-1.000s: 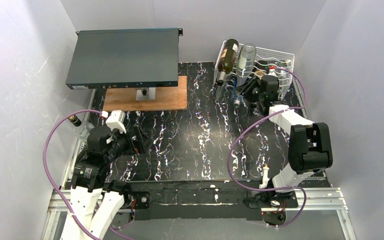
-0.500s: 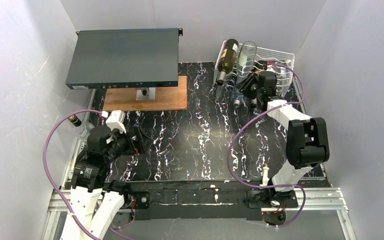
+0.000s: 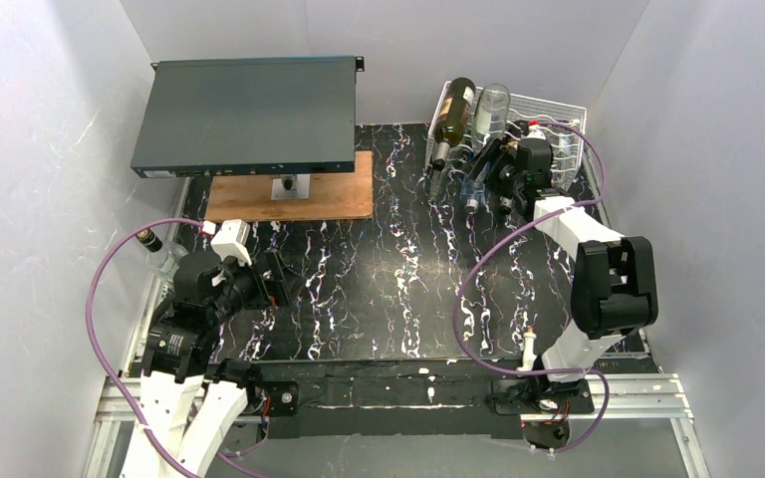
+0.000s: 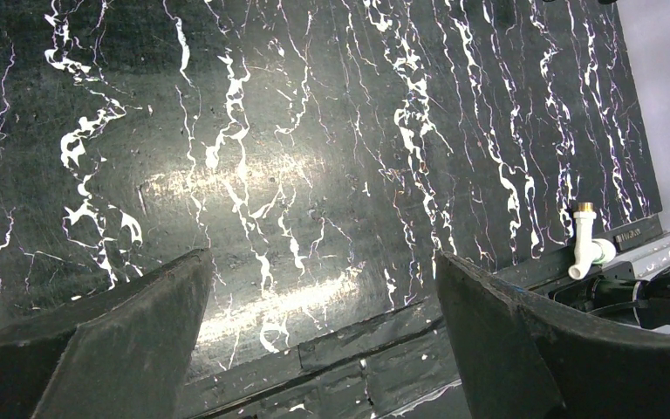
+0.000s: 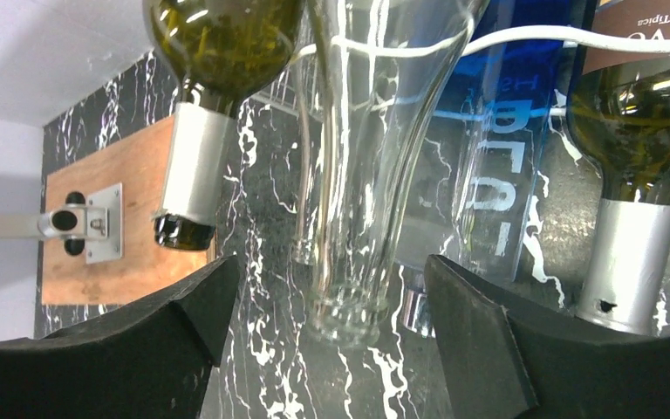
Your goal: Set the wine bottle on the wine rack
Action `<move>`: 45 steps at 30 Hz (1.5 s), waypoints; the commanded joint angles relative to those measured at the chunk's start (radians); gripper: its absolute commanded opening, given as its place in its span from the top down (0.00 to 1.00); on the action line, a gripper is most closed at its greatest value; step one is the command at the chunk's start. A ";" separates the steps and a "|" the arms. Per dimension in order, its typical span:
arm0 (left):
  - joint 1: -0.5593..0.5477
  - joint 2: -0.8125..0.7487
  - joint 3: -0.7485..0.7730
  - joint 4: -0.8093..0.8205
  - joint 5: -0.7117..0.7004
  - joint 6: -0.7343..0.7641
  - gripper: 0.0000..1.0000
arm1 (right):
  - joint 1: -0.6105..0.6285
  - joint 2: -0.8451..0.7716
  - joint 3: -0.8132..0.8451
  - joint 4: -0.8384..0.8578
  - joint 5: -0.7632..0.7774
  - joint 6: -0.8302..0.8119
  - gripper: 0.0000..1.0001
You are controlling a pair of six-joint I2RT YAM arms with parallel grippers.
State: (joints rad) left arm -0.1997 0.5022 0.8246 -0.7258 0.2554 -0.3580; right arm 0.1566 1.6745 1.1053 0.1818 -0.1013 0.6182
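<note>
top view: right pincer [image 3: 499, 167] sits at the front of the white wire wine rack [image 3: 561, 104], with the wine bottle [image 3: 491, 108] cradled just beyond it.
left wrist: left pincer [image 4: 321, 262] gapes over the marbled worktop [image 4: 314, 131], holding nothing.
right wrist: the right pincer is spread, and the slick clear-glass neck stands between its fingers, untouched. best to back straight out, clear of the green bottle [image 5: 218, 35] on the left.

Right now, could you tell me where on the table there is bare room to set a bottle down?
The widest bare patch is the middle of the black mat, between the wooden board, the left gripper and the right arm's purple cable. The far right is crowded: the right gripper sits among bottle necks at the wine rack.
</note>
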 commanded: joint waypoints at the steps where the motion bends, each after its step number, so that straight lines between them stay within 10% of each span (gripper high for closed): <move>1: -0.001 -0.002 -0.003 0.004 0.015 0.013 0.01 | -0.002 -0.111 0.014 -0.052 -0.039 -0.075 0.11; 20: -0.001 -0.011 -0.005 0.009 0.019 0.013 0.01 | 0.287 -0.579 -0.346 -0.253 0.145 -0.169 0.04; 31: -0.001 0.006 0.002 -0.007 -0.031 0.005 0.01 | 0.555 -0.441 -0.351 -0.219 0.225 -0.343 0.04; 45: -0.001 0.067 0.173 -0.161 -0.375 -0.025 0.01 | 0.580 -0.500 -0.421 -0.136 0.171 -0.453 0.02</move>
State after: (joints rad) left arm -0.1997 0.5041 0.8524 -0.7841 0.1005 -0.3691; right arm 0.7334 1.2400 0.7036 -0.0185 0.0761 0.2176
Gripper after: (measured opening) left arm 0.994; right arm 0.983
